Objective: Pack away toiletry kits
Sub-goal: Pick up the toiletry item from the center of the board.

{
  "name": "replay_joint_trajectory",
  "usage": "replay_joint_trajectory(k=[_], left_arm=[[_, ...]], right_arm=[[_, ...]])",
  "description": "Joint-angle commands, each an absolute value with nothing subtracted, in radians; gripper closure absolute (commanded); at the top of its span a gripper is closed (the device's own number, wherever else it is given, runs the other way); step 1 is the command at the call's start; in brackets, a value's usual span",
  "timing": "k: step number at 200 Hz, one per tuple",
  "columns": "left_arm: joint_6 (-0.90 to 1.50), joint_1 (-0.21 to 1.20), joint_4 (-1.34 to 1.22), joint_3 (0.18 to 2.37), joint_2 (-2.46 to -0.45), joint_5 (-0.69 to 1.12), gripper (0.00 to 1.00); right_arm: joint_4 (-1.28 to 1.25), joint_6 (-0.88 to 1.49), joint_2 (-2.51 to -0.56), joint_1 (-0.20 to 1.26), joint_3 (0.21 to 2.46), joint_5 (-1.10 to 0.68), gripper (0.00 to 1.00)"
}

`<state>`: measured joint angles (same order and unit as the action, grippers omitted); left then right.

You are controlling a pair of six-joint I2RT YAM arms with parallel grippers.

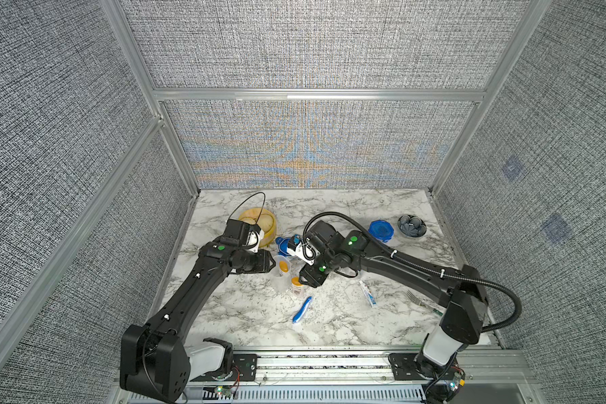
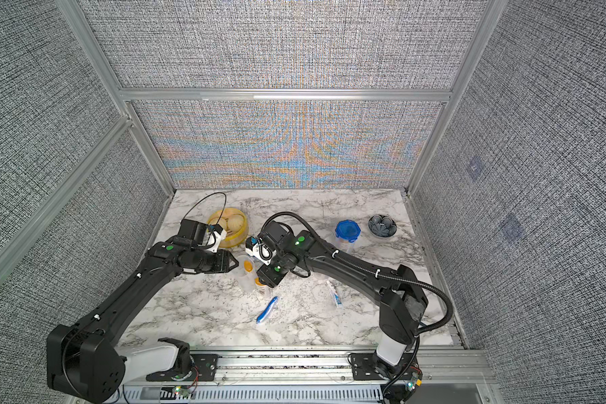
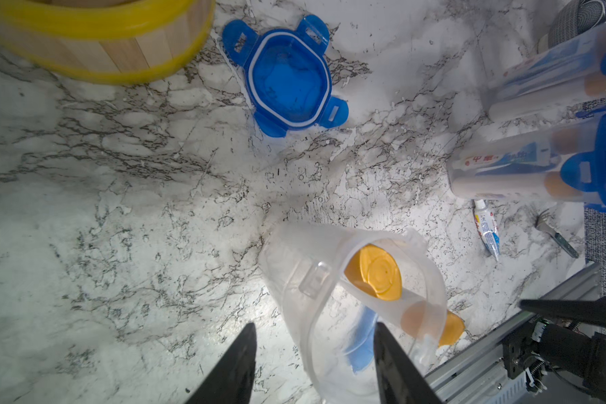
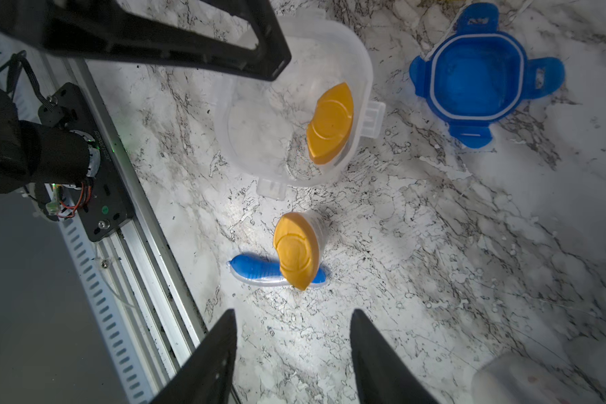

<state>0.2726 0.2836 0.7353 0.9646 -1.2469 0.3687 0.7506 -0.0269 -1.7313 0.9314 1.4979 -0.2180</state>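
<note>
Top views, left to right: yellow-banded bamboo steamer [image 1: 259, 218] sits at the back, not part of the job. left gripper [image 3: 315, 328] has jaws apart, straddling the near wall of the open clear jar [image 4: 259, 122], no clamp that I can see. My read: it's steadying the jar for loading. Jar is thin translucent plastic, squarish with rounded corners and latch nubs. One orange-capped bottle [image 4: 329, 122] is upright inside. The blue lid [image 4: 469, 80] lies just behind, four tabs splayed, white seal ring showing, parked clear of the mouth. right gripper [image 4: 294, 313] has jaws apart, empty, hanging near a second bottle [image 4: 296, 248] that stands just beside the jar. Likely the next pick. Its cap is a smooth flattened oval, so gripping across the narrow side looks safer. Folding toothbrush [image 4: 256, 271] lies flat by that bottle, glossy blue-white. Soft toothpaste tube [image 1: 368, 294] lies further right. Two packed jars [image 3: 525, 168] stand beyond, near the dark bowl [image 1: 411, 225]. Marble-print table [image 1: 347, 325] looks slick.
</note>
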Motion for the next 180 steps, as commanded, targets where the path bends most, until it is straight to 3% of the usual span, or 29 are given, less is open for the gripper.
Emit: replay_joint_trajectory(k=[1, 49, 116, 180], left_arm=[[0.261, 0.281, 0.729, 0.971, -1.25, 0.373, 0.48], [0.261, 0.278, 0.731, 0.97, -1.255, 0.361, 0.49], [0.256, 0.27, 0.738, 0.98, -1.264, 0.357, 0.5], [0.261, 0.269, 0.736, 0.982, -1.253, 0.369, 0.52]], right_arm=[[0.704, -0.058, -1.766, 0.936, 1.501, -0.24, 0.45], [0.67, -0.074, -1.835, 0.945, 1.51, -0.27, 0.46], [0.699, -0.075, -1.838, 0.946, 1.516, -0.232, 0.79], [0.816, -0.047, -1.571, 0.911, 1.507, -0.166, 0.81]])
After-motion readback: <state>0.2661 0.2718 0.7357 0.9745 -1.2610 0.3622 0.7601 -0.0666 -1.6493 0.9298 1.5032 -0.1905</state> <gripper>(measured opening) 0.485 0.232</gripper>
